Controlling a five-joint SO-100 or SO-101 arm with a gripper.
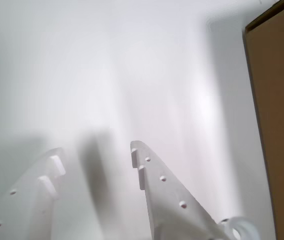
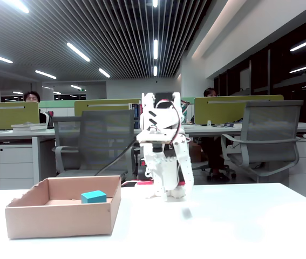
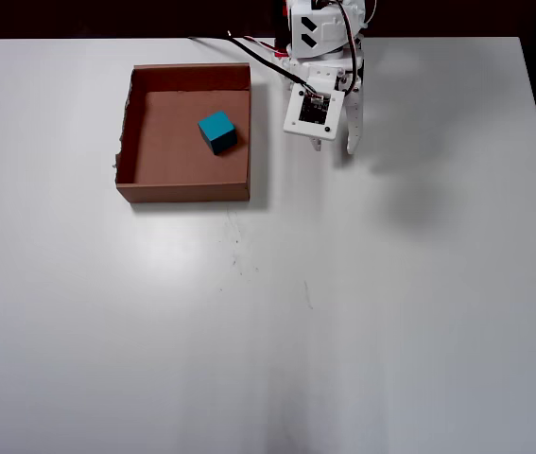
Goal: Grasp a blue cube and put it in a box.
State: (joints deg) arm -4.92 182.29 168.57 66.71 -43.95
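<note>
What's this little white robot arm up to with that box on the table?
A small white robot arm stands on a white table, folded back near its base. Its gripper is open and holds nothing. The blue cube already lies inside the cardboard box, which stands just left of the arm in the overhead view. So the cube is in the box, and the arm is off to the side, not touching either.

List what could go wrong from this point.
The blue cube already lies inside the box, so little remains. The gripper, open and empty, hangs close beside the box's wall in the overhead view; a swing toward it might shove the light tray. The arm's cable trails near the box's corner and could snag.
</note>
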